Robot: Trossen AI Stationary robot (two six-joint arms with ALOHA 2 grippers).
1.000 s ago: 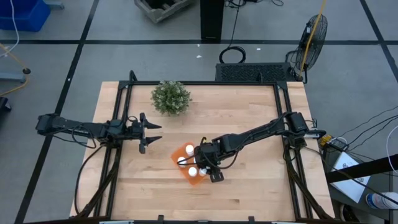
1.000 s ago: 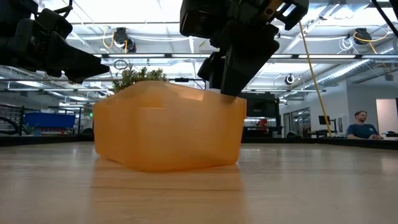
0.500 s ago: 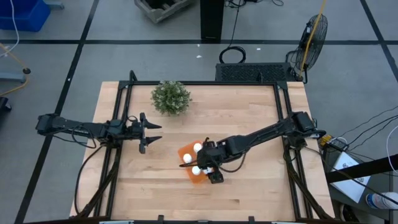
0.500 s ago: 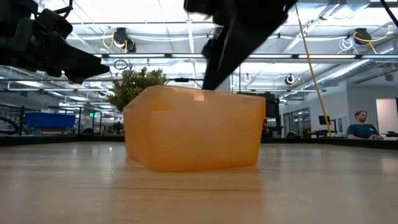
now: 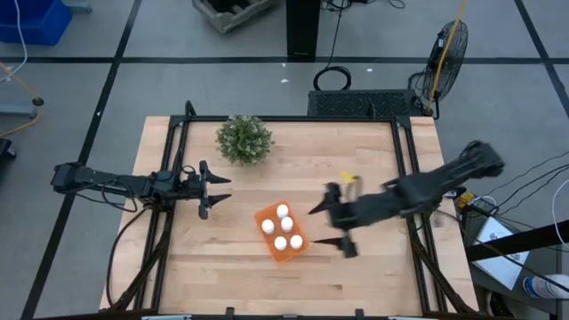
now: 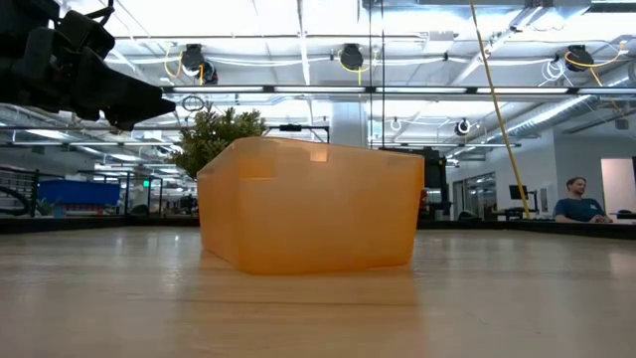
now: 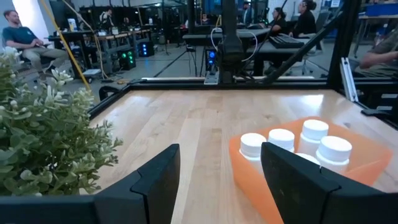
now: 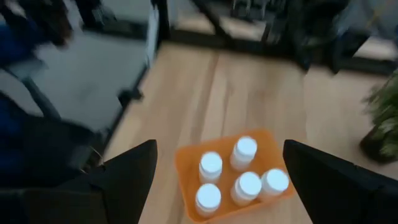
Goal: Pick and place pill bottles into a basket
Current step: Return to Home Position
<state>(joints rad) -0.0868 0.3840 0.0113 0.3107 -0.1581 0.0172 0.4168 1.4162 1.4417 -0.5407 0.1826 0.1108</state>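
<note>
The orange basket [image 5: 283, 256] rests flat on the table a little to the near side of its middle, and it fills the centre of the low view [image 6: 313, 204]. Several white pill bottles [image 5: 285, 224] stand upright inside it, also seen in both wrist views [image 7: 292, 144] [image 8: 239, 171]. My right gripper [image 5: 315, 226] hovers open just right of the basket, pointing at it with nothing between its fingers. My left gripper [image 5: 226, 189] stays open above the table, left of the basket and apart from it [image 7: 221, 180].
A round green plant [image 5: 244, 140] stands at the far left of the table, close beside my left gripper [image 7: 43, 137]. Black frame rails [image 5: 404, 169] run along the table's sides. Bare wood lies near and far of the basket.
My right gripper has pulled back from over the basket toward the table's right edge and has risen out of the low view. The basket has slid a little toward the right and turned slightly. All the bottles in it now show uncovered.
</note>
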